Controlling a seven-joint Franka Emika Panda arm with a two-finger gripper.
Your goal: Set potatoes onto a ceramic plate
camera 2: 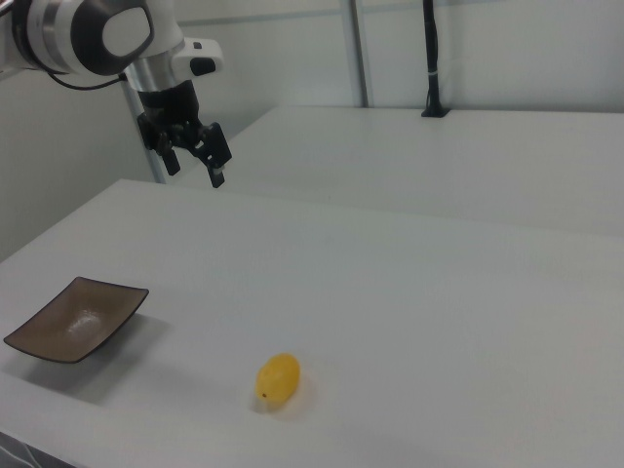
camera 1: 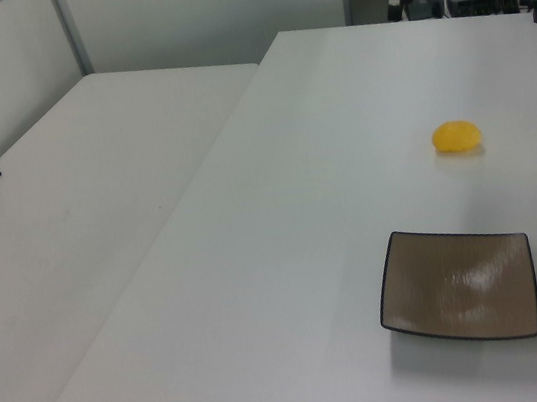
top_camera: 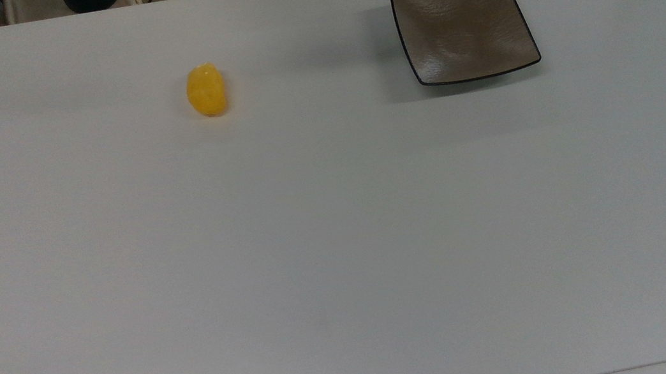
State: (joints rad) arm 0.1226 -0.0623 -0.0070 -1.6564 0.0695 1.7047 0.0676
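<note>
Nearest in the right view, the ceramic plate [camera 2: 76,319] sits empty at left; the potato [camera 2: 278,378] lies on the table [camera 2: 439,322] well right. Farther back, the gripper [camera 2: 196,166] hangs high, fingers parted, grasping nothing.

The top view is looking steeply down on the worktop [top_camera: 340,244], while the left view and right view are gazing across it from opposite ends, all three sharing the potato [top_camera: 206,90] and the ceramic plate [top_camera: 463,28], well apart.
</note>
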